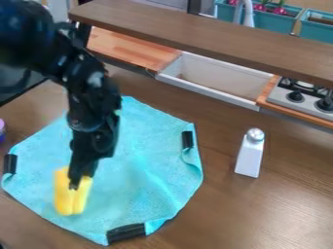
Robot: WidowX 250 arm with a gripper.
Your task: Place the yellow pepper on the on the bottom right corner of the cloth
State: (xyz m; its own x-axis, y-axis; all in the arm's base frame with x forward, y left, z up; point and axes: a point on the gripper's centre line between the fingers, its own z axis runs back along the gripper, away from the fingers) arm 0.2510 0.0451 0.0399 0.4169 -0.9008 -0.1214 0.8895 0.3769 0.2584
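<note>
Your black gripper (77,185) at the yellow pepper (65,200), whether it grasps the pepper more than you can tell from here, the pepper over the cloth's lower-left part in your view, black clips (126,233) along the turquoise cloth (146,170), a silver-topped shaker (249,158) well apart at right.

the one view looks down at a slant from above the table (292,194), fairly near, facing across the cloth (139,170) toward the sink (208,92) and stove (280,97).

Glossy black, bulky segmented robot arm with pale highlights and blocky joints.
</note>
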